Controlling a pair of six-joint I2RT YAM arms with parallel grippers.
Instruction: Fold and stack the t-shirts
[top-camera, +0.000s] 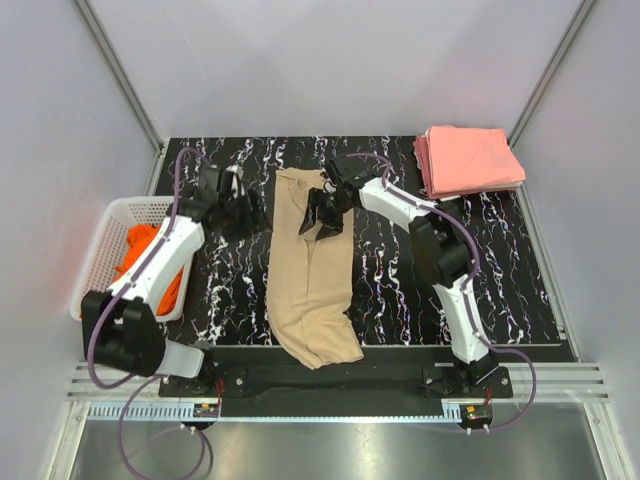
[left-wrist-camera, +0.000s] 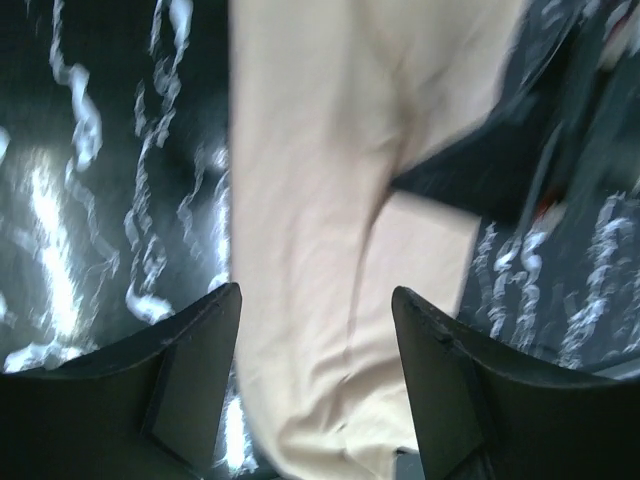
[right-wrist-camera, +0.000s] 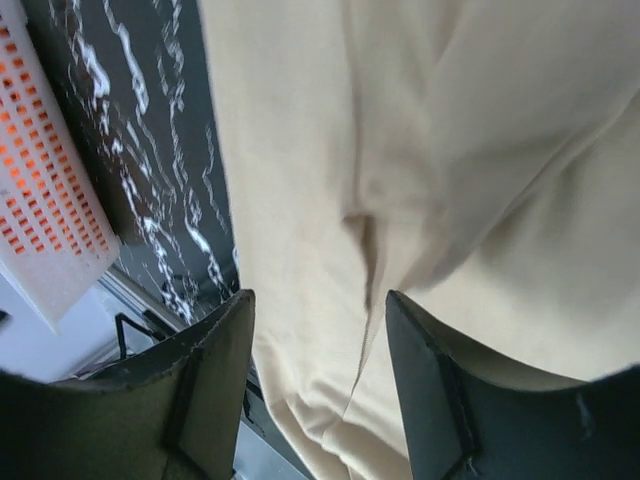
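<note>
the tan t-shirt (top-camera: 310, 270) lies in a long narrow strip down the middle of the black, white-veined bench (top-camera: 500, 280), running from the far half almost to the near edge, where its lower end bunches into a rounded fold. the left gripper (top-camera: 240, 205) is raised well above the bench just beside the strip's far left edge; in the left wrist view its two dark fingers (left-wrist-camera: 190, 370) stand well apart, with tan cloth and bare bench showing between them and nothing pinched. that view is blurred. the right gripper (top-camera: 322, 212) is over the far right part of the same strip; in the right wrist view its fingers (right-wrist-camera: 440, 400) are likewise spread, the creased cloth lying beneath the gap and none of it clamped, though whether the tips touch the cloth cannot be told. a stack of salmon-pink t-shirts (top-camera: 470, 160), folded square, rests in the far right corner of the bench, well apart from both arms. an orange t-shirt (top-camera: 140, 250) lies crumpled in the white lattice basket (top-camera: 100, 250) at the bench's left edge, beside the left arm.
</note>
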